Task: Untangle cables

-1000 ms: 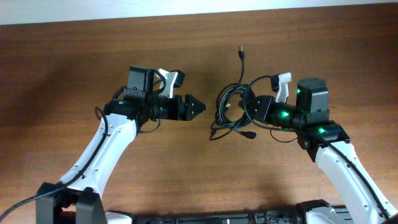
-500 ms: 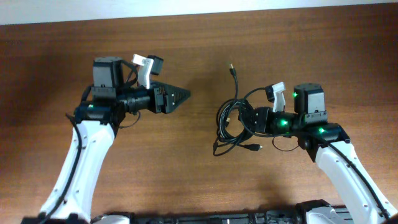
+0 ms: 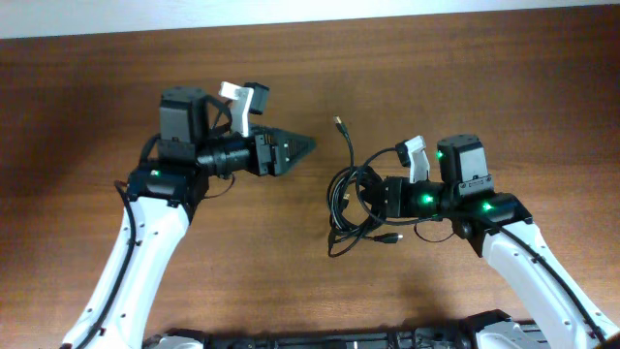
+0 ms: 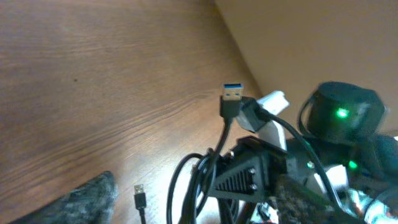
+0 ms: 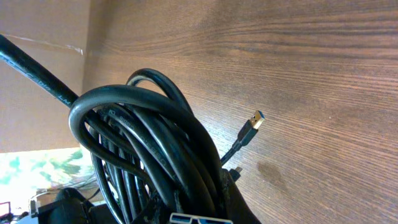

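Right jaws gripping bundled cables (image 5: 155, 146), left jaws spread wide

Open table (image 3: 77, 107) left of cables (image 3: 345, 199)

Nothing legible appears in any view. The only lettering is some small print on the right arm's housing and a faint line of pale print on one of the cables (image 5: 43, 76), on the straight stretch that leaves the coiled bundle toward the upper left in the right wrist view. The print is too small and blurred to read.
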`<action>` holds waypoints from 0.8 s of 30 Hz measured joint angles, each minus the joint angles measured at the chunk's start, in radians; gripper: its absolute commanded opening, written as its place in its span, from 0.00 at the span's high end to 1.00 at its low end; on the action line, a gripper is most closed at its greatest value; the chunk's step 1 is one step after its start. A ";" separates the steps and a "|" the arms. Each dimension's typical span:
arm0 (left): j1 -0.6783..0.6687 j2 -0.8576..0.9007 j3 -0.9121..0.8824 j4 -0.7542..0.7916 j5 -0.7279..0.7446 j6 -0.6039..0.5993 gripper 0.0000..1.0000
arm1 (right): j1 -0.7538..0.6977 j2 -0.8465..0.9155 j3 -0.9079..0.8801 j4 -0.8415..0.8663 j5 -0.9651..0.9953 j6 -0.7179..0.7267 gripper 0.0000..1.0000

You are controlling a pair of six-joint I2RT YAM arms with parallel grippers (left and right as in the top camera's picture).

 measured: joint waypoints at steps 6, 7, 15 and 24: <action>-0.071 0.000 0.000 0.001 -0.159 -0.076 0.18 | 0.000 0.000 0.000 -0.007 0.011 0.001 0.96; -0.087 0.000 0.000 0.005 -0.182 -0.080 0.18 | 0.000 0.000 0.000 -0.007 0.011 0.002 0.96; -0.110 -0.001 0.001 0.208 -0.174 -0.119 0.24 | 0.000 0.001 0.000 -0.016 0.015 0.001 0.96; -0.304 0.019 0.001 0.208 -0.388 -0.158 0.34 | 0.000 0.001 0.000 -0.041 0.015 0.001 0.96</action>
